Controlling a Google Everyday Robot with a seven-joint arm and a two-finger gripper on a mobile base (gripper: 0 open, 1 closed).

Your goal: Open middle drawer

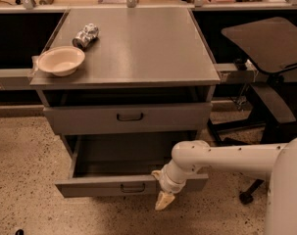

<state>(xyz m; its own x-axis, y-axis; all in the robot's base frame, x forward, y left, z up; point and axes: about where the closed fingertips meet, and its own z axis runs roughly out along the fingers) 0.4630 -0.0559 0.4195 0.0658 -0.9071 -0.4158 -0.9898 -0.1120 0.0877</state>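
The middle drawer (99, 185) is pulled out from the grey cabinet. Its flat grey front faces me low in the view, with a small dark loop handle (133, 188) at its centre. Its inside looks bare. My gripper (163, 200) hangs off the white arm (221, 158). It points down just in front of the drawer front, right of the handle and not on it. Above, another grey drawer (89, 119) with a dark handle (130, 116) is closed.
On the cabinet top (138, 48) at the left stand a cream bowl (60, 60) and a crushed silver can (85, 35). A dark office chair (265, 48) stands to the right. Speckled floor (25, 160) lies in front and to the left.
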